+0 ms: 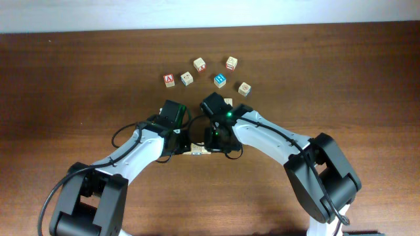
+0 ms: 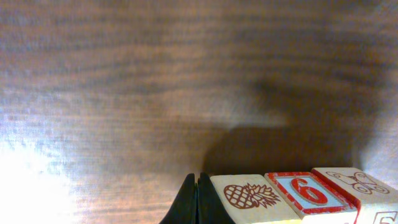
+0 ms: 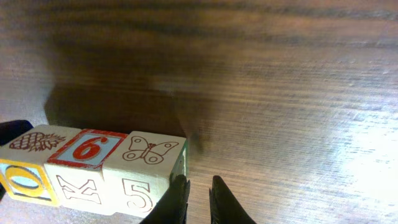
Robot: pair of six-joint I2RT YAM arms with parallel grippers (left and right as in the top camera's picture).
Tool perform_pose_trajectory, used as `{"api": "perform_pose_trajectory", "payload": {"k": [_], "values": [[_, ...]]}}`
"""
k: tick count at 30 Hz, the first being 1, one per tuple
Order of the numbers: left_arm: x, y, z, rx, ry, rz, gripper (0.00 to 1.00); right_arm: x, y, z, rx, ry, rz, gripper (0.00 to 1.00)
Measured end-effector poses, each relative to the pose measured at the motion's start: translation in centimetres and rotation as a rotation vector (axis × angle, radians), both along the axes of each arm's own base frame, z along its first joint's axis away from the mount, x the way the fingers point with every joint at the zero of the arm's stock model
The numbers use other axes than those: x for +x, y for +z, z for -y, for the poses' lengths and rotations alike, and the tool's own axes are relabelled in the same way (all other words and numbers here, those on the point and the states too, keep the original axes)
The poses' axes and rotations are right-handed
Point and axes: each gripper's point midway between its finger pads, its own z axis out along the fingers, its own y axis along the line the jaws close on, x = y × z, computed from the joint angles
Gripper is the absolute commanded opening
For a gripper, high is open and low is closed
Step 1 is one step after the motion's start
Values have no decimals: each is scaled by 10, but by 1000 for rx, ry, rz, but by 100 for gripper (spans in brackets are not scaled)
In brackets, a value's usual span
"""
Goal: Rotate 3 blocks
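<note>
L hand (image 2: 197, 198) at 3 blocks' (image 3: 87, 150) left edge, R hand (image 3: 199, 183) at right.

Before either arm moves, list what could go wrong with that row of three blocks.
1. The shut left gripper sits right beside the pineapple block; a sideways drift could shove the whole touching row, the 6 block included.
2. The right gripper, jaws only narrowly apart, stands beside the butterfly block; it looks too narrow to take a block and may tip it instead.
</note>
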Motion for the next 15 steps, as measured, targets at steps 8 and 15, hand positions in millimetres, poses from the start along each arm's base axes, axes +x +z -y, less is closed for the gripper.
{"api": "perform_pose_trajectory", "payload": {"k": [8, 15], "values": [[10, -8, 1, 13, 1, 12, 0, 8, 1, 2, 3, -16, 23, 13], [16, -9, 6, 9, -46, 29, 0, 7, -4, 4, -4, -21, 25, 12]]}}
